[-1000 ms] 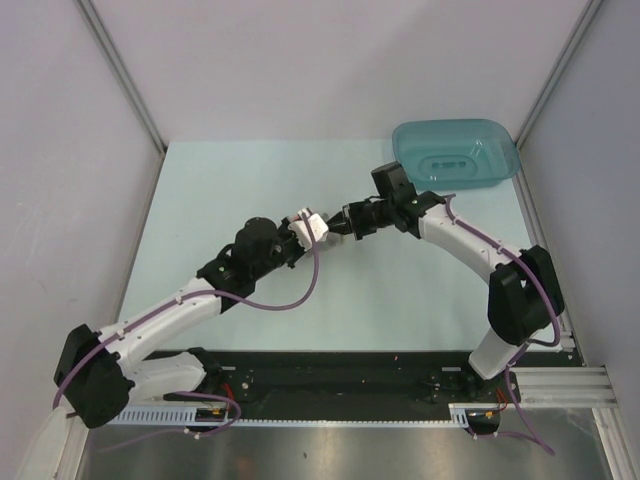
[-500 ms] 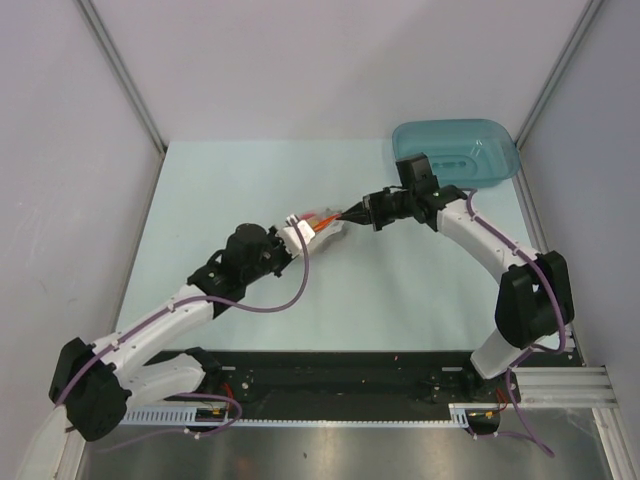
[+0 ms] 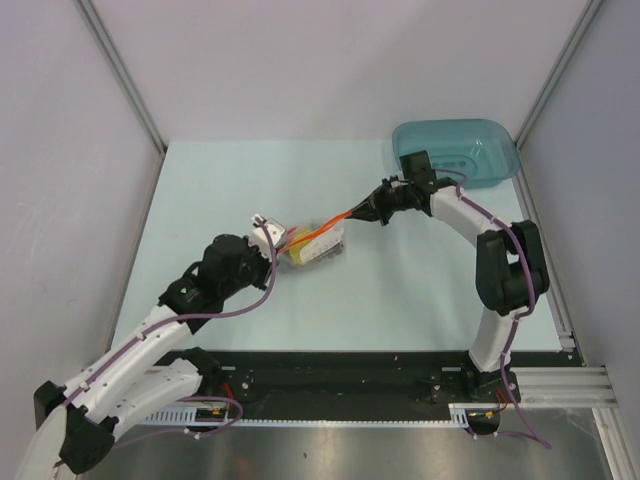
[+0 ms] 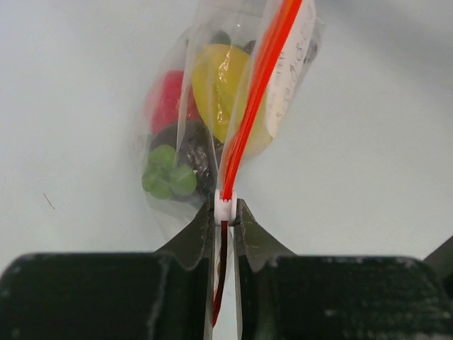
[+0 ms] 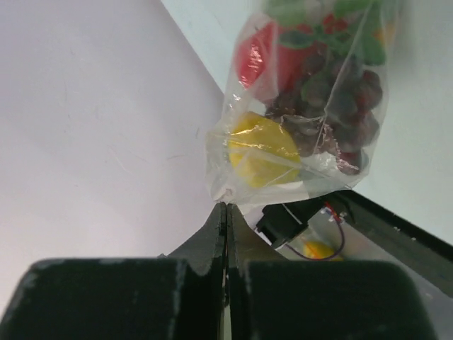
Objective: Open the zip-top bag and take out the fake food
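Over the table (image 3: pixel 220 180), the zip-top bag (image 3: pixel 322 245) hangs stretched between my arms near the middle, with the fake food (image 4: pixel 212 92) bunched in its belly. My right gripper (image 5: pixel 226 212) is clamped fully shut on the bag's thin corner film at its two o'clock end. My left gripper (image 4: pixel 224 227) is nipped to a narrow gap on the white slider tab of the orange zipper strip (image 4: pixel 262 64). I judge I should draw the ends apart along the strip's own line, level and slow, so the tab runs rather than the film slipping free.
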